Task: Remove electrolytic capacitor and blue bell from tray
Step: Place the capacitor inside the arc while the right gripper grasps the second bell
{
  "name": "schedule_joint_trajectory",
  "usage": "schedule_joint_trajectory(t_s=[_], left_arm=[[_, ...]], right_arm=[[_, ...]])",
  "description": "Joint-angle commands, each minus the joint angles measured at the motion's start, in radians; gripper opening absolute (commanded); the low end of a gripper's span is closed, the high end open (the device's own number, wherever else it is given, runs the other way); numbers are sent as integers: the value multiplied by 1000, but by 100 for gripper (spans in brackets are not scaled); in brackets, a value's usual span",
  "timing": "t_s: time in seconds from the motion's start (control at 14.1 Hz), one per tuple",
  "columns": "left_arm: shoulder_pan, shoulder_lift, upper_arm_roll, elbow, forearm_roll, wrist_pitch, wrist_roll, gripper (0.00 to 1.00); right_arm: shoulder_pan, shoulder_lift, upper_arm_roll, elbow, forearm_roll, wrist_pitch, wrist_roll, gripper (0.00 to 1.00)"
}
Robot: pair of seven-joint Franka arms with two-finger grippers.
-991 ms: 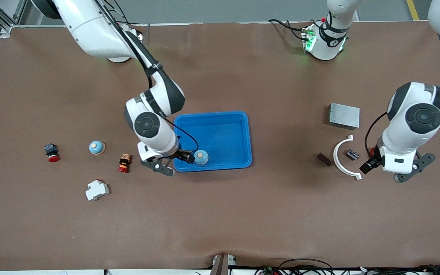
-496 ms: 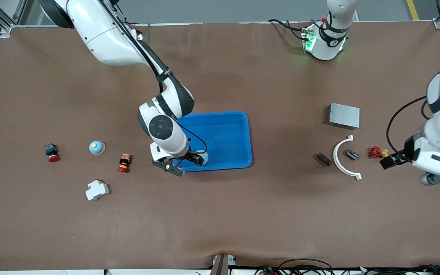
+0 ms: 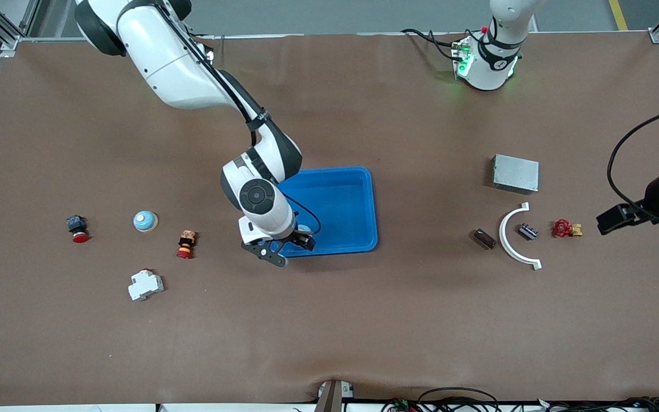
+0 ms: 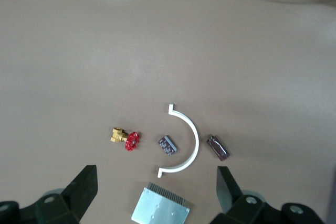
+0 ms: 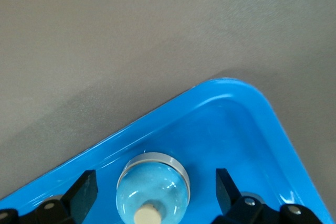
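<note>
Hovering over the tray [image 3: 364, 206], right gripper [image 5: 152, 195] jaws straddle the bell [image 5: 153, 189].

A light blue bell [image 5: 152, 189] with a tan knob sits upright in the blue tray [image 3: 341, 200]. The small dark brown block [image 3: 484, 238], maybe the capacitor, lies flat on the table near the left arm's end.

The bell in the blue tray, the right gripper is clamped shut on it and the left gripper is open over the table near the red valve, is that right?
Not quite. The right gripper is open: in the right wrist view its fingers stand apart on either side of the bell, which sits in the blue tray. The rest holds: the left gripper is open above the table by the red valve.
</note>
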State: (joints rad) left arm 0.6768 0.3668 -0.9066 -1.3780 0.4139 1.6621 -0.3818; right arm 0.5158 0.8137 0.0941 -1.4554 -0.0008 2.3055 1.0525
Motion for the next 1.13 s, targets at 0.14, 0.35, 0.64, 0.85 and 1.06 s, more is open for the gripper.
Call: schedule_joint_trajectory(t_s=[0.14,0.35,0.64,0.85,1.06], left_arm=[[7,-121,-6,-9,-81,-70,34,100],[-169,-182,149,-13,-86,-99,40,100],[-653,-250,704,-26,-220,-107,105,100],[-678,-293,765,-68,-332,-105,191,100],[-687,-362,788,-142,-343,-105,230,100]], right_arm=[[27,19,-13,33,-21,-14,60,100],[29,24,-13,32,-22,-12,61,100],[35,38,-13,33,-25,-9,69,100],[39,41,-13,35,-33,-8,86,100],[41,41,-13,35,-35,-8,86,96]])
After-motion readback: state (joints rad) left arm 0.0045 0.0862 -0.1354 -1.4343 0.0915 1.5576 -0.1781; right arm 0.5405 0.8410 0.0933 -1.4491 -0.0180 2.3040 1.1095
